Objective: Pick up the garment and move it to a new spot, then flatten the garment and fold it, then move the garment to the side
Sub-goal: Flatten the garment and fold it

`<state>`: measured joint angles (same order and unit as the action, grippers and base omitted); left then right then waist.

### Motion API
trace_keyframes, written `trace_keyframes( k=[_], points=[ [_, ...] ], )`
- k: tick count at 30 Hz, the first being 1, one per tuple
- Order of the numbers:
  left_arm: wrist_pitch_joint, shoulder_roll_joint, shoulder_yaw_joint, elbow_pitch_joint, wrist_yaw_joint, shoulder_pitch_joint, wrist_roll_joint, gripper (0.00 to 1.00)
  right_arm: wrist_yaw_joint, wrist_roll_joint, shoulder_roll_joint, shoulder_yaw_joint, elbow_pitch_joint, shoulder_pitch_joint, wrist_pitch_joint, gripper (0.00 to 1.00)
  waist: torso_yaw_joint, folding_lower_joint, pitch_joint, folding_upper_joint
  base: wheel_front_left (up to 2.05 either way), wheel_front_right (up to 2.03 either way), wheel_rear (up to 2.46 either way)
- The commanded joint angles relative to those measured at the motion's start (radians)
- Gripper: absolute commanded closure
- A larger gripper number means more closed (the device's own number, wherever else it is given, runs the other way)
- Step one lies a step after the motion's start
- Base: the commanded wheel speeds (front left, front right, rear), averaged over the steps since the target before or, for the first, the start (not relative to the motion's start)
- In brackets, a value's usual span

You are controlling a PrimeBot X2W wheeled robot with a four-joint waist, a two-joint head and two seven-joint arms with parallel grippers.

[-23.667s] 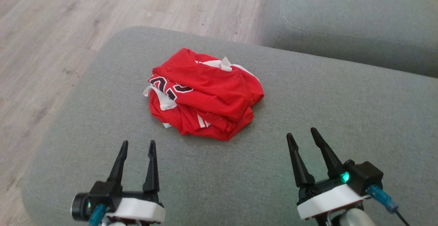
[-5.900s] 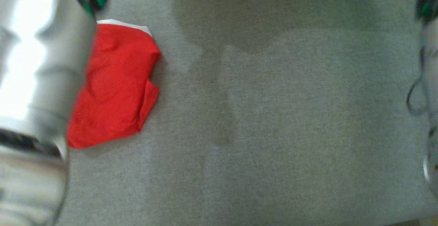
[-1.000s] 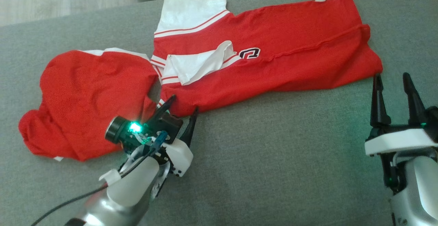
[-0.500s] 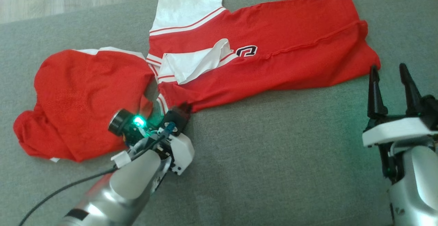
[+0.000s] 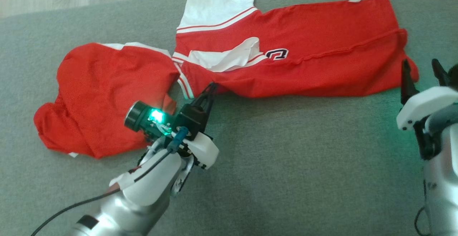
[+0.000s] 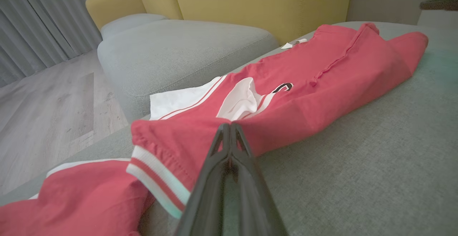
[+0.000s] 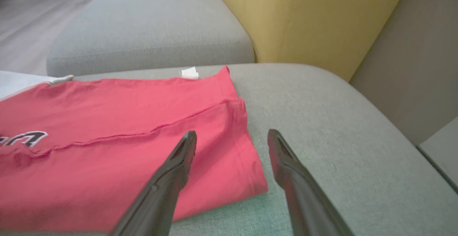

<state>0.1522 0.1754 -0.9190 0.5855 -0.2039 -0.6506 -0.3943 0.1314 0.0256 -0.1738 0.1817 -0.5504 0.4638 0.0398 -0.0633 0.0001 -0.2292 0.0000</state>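
Grey cushion (image 5: 286, 164); left pincer (image 5: 212, 86) pinches the garment (image 5: 322, 60), whose length runs rightward to the spread right pincer (image 7: 232, 133).

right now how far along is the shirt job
Not done yet: the garment lies mostly spread out on the grey cushion. In hand: flattening, with the left tool shut on its near edge by the striped cuff and the right tool open at the right-hand corner, gripping nothing. Left: smoothing the folded-over near side, folding, then moving it aside.
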Motion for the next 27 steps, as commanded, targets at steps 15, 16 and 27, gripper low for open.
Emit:
trace_keyframes(
  k=[15, 16, 27],
  points=[
    [-0.016, 0.029, -0.030, -0.129, -0.002, -0.024, 0.034, 1.00, -0.001, -0.213, -0.054, 0.169, -0.321, 0.225, 0.205, 0.00, 0.057, -0.0001, -0.055, 0.0000, 0.00, 0.00, 0.00],
    [-0.018, 0.031, -0.031, -0.130, -0.003, -0.024, 0.035, 1.00, -0.001, -0.220, -0.054, 0.170, -0.334, 0.232, 0.204, 0.00, 0.057, -0.0001, -0.059, 0.0000, 0.00, 0.00, 0.00],
    [-0.034, 0.053, -0.030, -0.128, -0.017, -0.036, 0.032, 1.00, -0.001, -0.179, -0.063, 0.132, -0.480, 0.295, 0.215, 1.00, 0.057, -0.0001, -0.073, 0.0000, 0.00, 0.00, 0.00]
  ],
)
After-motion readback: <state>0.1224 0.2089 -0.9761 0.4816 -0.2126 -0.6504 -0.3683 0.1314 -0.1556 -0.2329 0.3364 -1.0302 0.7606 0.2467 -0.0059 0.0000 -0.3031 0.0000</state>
